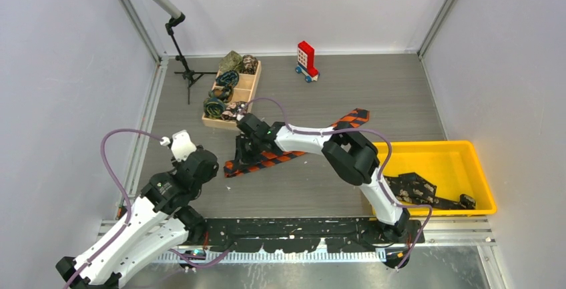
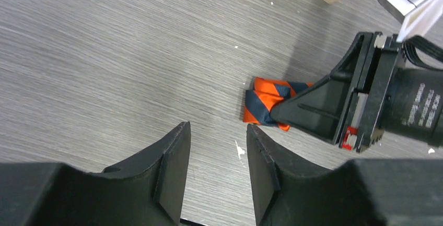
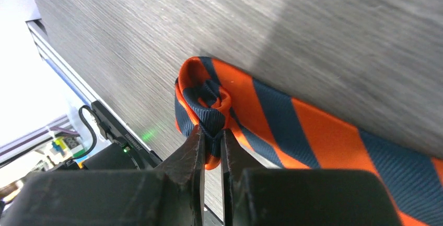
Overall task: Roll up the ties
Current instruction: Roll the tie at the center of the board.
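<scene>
An orange-and-dark striped tie (image 1: 284, 157) lies flat across the middle of the table, its pointed end (image 1: 356, 117) toward the back right. Its near-left end is curled into a small roll (image 3: 209, 98). My right gripper (image 3: 211, 132) is shut on that rolled end, pinching the fabric between its fingertips, and in the top view it (image 1: 242, 155) reaches down onto the tie. The left wrist view shows the same roll (image 2: 264, 98) under the right gripper's fingers (image 2: 308, 108). My left gripper (image 2: 217, 127) hovers open just short of the roll, holding nothing.
A wooden tray (image 1: 254, 87) of rolled ties stands at the back left, beside a microphone stand (image 1: 181, 54). A red-and-white toy block on blue wheels (image 1: 306, 60) sits at the back. A yellow bin (image 1: 437, 150) at the right holds dark ties (image 1: 414, 189).
</scene>
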Robot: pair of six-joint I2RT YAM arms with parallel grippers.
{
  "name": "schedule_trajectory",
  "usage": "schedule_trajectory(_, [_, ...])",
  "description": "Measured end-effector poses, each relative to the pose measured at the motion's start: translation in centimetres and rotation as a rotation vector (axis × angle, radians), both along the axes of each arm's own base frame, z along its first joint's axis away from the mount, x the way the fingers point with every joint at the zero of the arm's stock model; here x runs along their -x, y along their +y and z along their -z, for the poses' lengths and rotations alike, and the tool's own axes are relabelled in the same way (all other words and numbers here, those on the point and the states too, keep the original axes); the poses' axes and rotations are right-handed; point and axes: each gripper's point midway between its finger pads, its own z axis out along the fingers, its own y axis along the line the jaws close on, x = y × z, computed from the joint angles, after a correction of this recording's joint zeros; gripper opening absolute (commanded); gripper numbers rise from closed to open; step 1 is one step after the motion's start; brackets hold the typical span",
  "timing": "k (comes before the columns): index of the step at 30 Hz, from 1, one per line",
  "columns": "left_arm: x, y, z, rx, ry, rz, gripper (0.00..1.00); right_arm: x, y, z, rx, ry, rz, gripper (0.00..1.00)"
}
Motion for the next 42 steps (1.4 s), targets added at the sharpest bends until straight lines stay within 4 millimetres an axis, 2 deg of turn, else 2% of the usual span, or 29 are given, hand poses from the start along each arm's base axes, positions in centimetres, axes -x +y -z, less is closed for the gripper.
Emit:
schedule_trajectory(7, [0.2, -1.7, 1.7, 0.050, 0.040, 0.066, 0.49, -1.3, -1.2, 0.9, -0.097, 0.053, -0.018, 0.06])
schedule_trajectory(13, [0.0, -3.1, 3.8, 0.082, 0.067, 0.113, 0.66, -2.1, -1.7, 0.9, -0.149, 0.066, -0.028, 0.12])
schedule_trajectory(16, [-0.3, -3.8, 4.8, 0.086, 0.079, 0.134, 0.69, -2.4, -1.9, 0.9, -0.159, 0.067, -0.029, 0.18])
schedule_trajectory(21, [-1.5, -5.1, 5.8, 0.116, 0.087, 0.169, 0.66, -2.7, -2.4, 1.2, -0.172, 0.073, -0.028, 0.27])
schedule_trajectory(24, [-2.7, -5.1, 6.6, 0.161, 0.099, 0.151, 0.64, -2.8, -2.6, 1.3, -0.177, 0.079, -0.027, 0.31])
schedule_trajectory(29, [-4.1, -4.7, 7.9, 0.232, 0.127, 0.142, 0.62, -2.9, -2.7, 1.1, -0.182, 0.079, -0.029, 0.31])
schedule_trajectory(34, [-5.1, -5.4, 8.6, 0.272, 0.147, 0.193, 0.58, -2.9, -2.6, 1.1, -0.183, 0.079, -0.030, 0.31])
schedule_trajectory(42, [-5.9, -5.6, 10.6, 0.283, 0.203, 0.205, 0.53, -2.9, -2.7, 1.1, -0.184, 0.079, -0.030, 0.31])
